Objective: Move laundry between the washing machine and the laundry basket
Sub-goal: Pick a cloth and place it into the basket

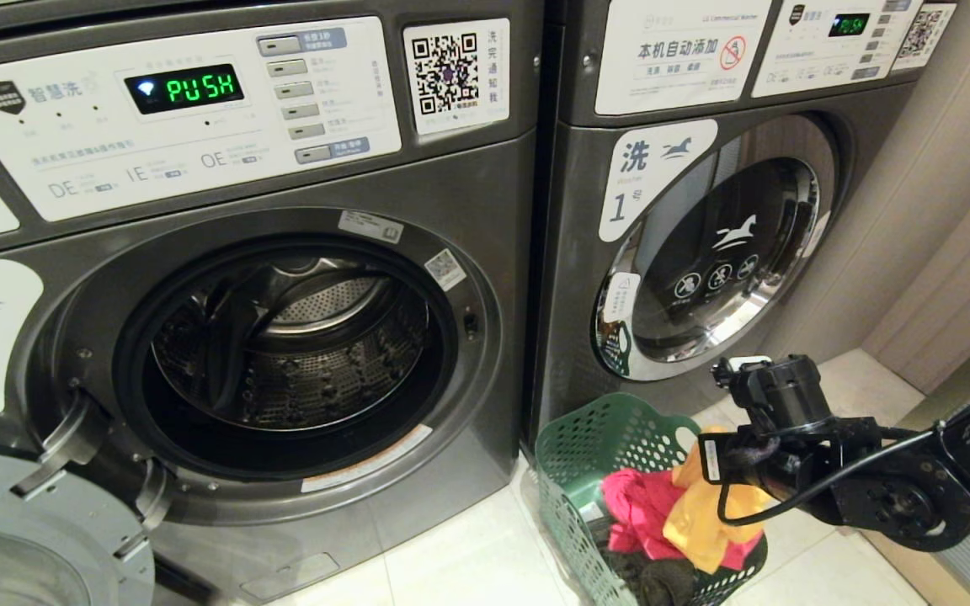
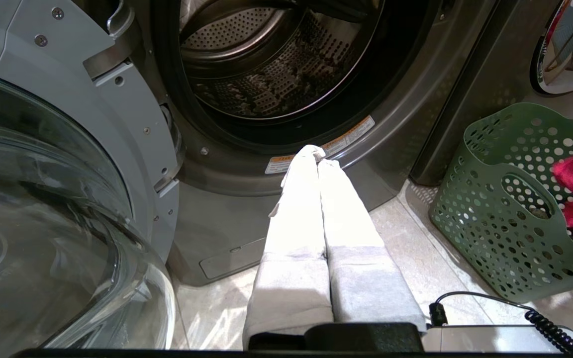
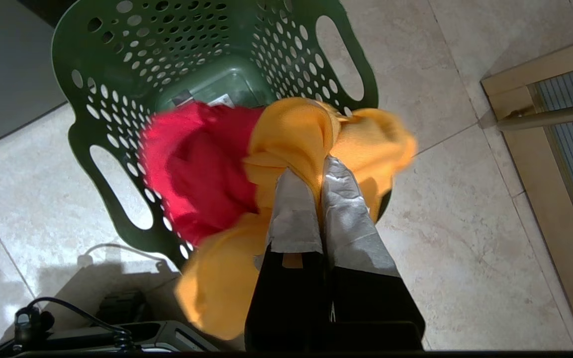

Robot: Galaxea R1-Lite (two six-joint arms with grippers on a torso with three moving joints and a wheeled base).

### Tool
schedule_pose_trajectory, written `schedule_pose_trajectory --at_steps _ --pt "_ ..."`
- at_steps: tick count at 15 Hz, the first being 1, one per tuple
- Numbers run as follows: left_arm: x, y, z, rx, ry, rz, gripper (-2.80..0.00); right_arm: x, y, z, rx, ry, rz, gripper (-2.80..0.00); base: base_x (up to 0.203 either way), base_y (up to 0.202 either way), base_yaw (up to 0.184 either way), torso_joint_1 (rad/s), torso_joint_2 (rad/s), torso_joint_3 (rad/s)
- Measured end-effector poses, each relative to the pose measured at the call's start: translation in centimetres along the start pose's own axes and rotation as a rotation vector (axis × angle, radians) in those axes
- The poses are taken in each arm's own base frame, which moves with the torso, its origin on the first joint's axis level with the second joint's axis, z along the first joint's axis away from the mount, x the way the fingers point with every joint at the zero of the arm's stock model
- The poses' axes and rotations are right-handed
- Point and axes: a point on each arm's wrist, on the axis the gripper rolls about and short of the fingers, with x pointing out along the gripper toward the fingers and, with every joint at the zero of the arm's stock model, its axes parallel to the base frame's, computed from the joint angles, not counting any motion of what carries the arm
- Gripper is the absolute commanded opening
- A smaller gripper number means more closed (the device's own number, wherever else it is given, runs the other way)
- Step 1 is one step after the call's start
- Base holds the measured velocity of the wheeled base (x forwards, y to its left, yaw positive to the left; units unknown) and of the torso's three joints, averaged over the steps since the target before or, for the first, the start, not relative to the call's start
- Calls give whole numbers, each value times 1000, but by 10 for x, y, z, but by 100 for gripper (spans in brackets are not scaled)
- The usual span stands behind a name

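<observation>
Holding yellow-orange garment [image 3: 291, 134], pinched in closed right end effector [image 3: 316, 166], over laundry basket [image 1: 573, 446]; left end effector [image 2: 316, 154] closed, empty.

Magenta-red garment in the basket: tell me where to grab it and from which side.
Pinch the raised fold of the magenta-red garment from straight above, probably. It bunches high beside the yellow-orange garment, which the right gripper already clamps, and the laundry basket walls block any sideways approach.

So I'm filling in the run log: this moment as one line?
right pincer: shut on yellow garment, above laundry basket | left pincer: shut, empty | washing machine: door open
</observation>
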Motion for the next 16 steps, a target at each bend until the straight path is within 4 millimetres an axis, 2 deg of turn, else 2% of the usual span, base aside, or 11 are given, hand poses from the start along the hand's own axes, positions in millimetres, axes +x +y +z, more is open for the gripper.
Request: schedule_pose_trajectory --at_steps 1,10,16 --pt "0 0 0 0 0 0 -280 1 0 -2 1 5 1 0 0 0 0 0 0 0" --pt "0 0 0 2 0 0 -280 11 3 -6 2 -18 7 0 0 0 0 0 0 0" --pt "0 0 0 3 0 0 -280 -19 4 1 -107 -93 -16 0 0 0 0 0 0 0"
